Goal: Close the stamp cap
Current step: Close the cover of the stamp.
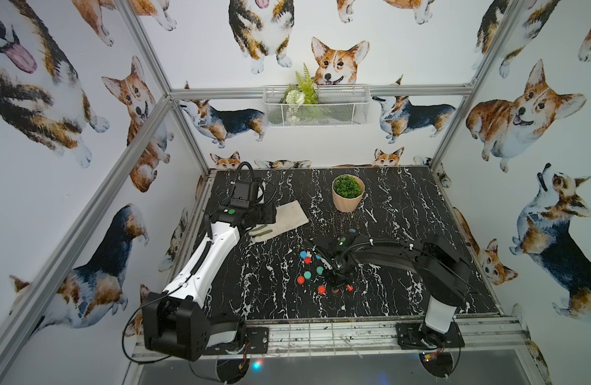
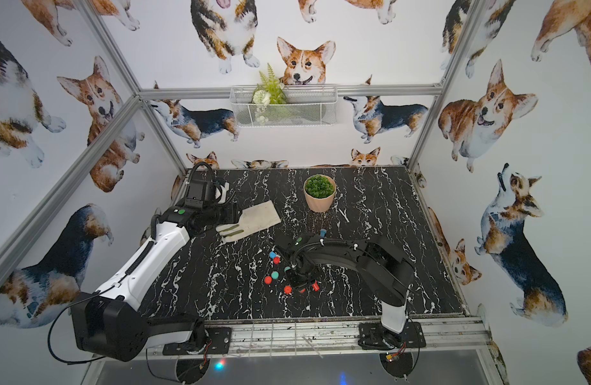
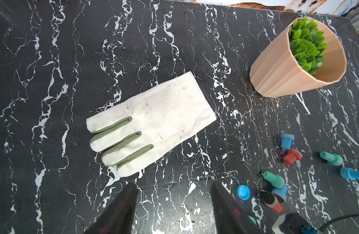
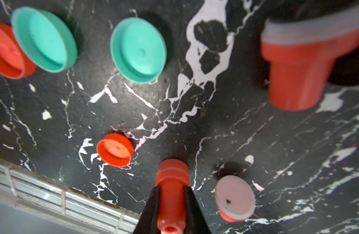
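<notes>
Black, white-veined marble tabletop fills the lower centre of both top views. Near its lower edge I have the right gripper clamped on the stem of a red stamp, one black finger pressed to each side. The stamp's head points down at the table; whether its face is covered I cannot tell from this angle. Just beside it a red cap lies open side up, apart from the stamp. On the stamp's other side a second red stamp lies tilted, its pale face bare. A third red stamp sits blurred, close to the lens. Farther off, a teal cap lies alone, and a second teal cap touches another red cap. At the left of the table in both top views, my left gripper hangs with its jaws apart and nothing between them. It is over bare marble just beside the fingertips of a white-and-green glove lying flat. A peach pot of green leaves stands upright near the table's upper edge in the frame, well apart from both grippers.
</notes>
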Motion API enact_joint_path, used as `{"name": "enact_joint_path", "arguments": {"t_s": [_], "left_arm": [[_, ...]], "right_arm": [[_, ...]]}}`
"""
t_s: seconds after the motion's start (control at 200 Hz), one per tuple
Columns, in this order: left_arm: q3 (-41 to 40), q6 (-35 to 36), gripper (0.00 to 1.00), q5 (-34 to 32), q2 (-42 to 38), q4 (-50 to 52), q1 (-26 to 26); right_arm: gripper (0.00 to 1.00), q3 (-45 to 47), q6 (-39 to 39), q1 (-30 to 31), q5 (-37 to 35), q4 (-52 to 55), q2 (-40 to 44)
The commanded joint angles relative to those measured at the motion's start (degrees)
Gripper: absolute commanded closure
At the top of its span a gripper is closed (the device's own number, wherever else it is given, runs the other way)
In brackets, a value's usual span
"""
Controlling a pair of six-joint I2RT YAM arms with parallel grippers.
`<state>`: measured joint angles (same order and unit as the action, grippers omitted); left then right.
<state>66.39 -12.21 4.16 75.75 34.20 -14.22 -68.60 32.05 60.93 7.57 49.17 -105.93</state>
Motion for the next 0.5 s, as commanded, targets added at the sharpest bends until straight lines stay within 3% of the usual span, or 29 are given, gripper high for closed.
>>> {"name": "enact_joint_path", "arguments": {"t_s": [0.0,0.27,0.495], "left_arm": [[0.18,0.61,0.38,-0.37,0.01,-0.01,0.10],[0.22,0.61,0.38,-0.36,-0.07,-0.01,0.09],[0.25,0.61,0.38,-0.38,-0.05,-0.01,0.13]], "right_arm": [[1.00,0.07,0.49,1.06,-3.33,3.28,-4.17],[1.00,-1.07,0.51,4.23,-7.11,4.58,-10.77],[1.00,0.43,0.53,4.79,-7.16,2.22,-10.99]]}}
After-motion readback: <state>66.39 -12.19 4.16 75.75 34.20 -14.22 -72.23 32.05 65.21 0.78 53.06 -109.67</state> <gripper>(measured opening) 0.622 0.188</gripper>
